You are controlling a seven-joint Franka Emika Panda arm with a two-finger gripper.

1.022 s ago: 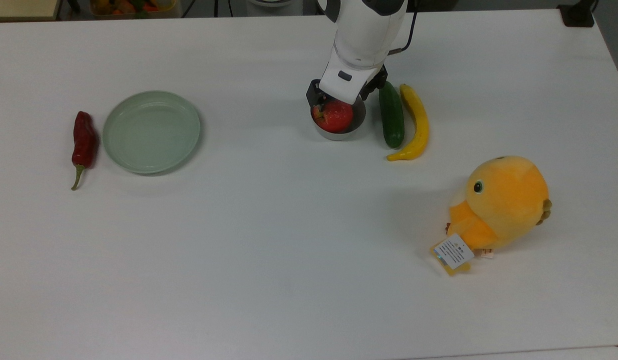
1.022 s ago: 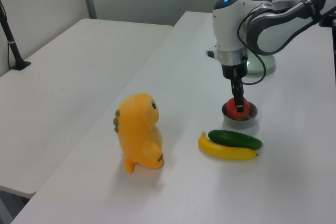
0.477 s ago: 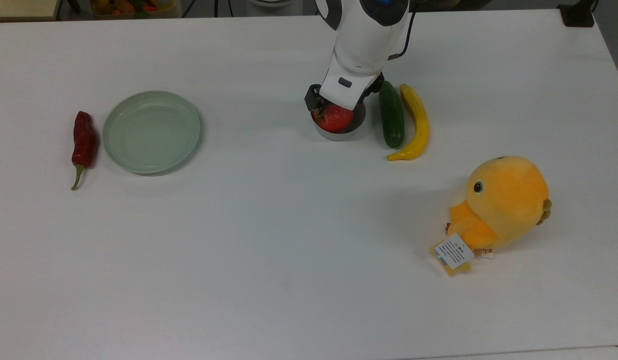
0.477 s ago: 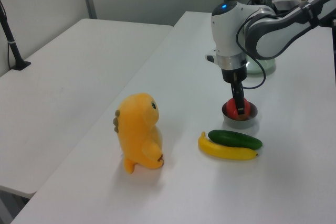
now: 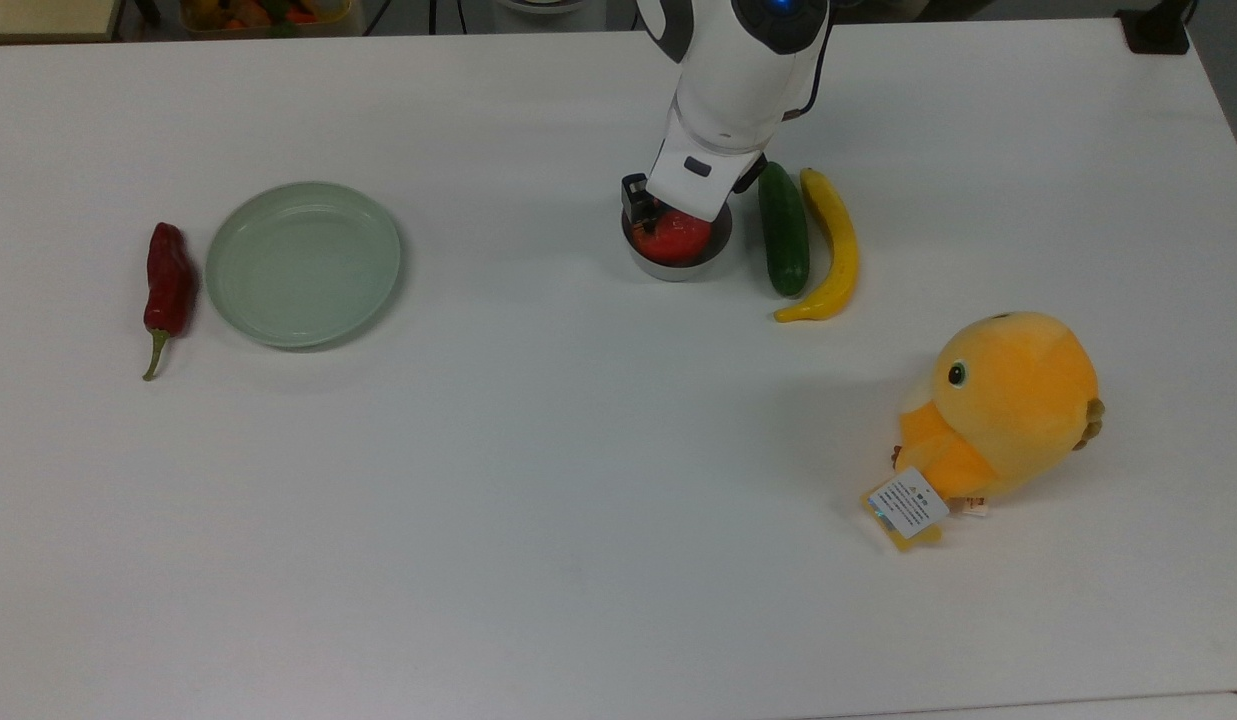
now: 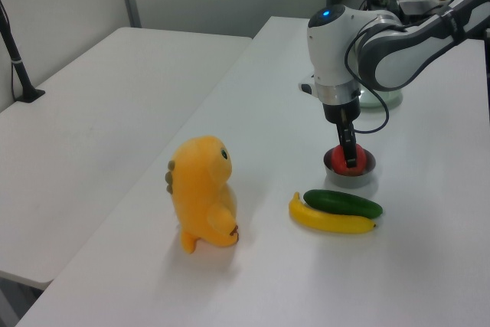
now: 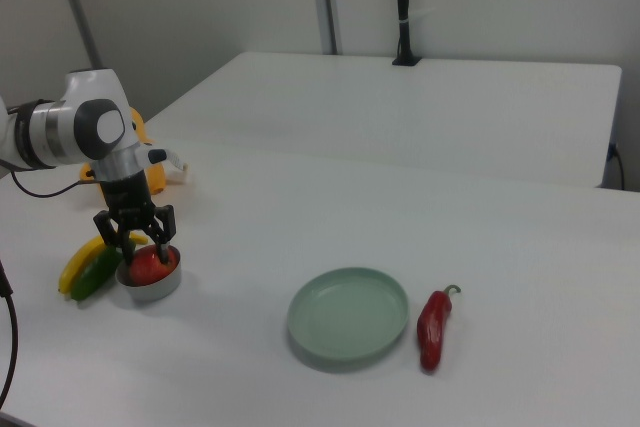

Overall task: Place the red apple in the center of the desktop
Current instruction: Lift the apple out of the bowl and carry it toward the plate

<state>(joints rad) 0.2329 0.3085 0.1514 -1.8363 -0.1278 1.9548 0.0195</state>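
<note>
The tool [image 7: 140, 247] is lowered into a small metal bowl [image 5: 678, 262], with its fingers closed on either side of the red apple [image 5: 675, 236], so it is gripped now. The apple is seated inside that bowl on the white tabletop [image 5: 578, 480]. Just beside the bowl, on the top view's right, a cucumber [image 5: 783, 228] and banana [image 5: 836, 246] are laid side by side. A green plate [image 5: 303, 263] and a chili pepper [image 5: 168, 290] are parked well off on the top view's left.
</note>
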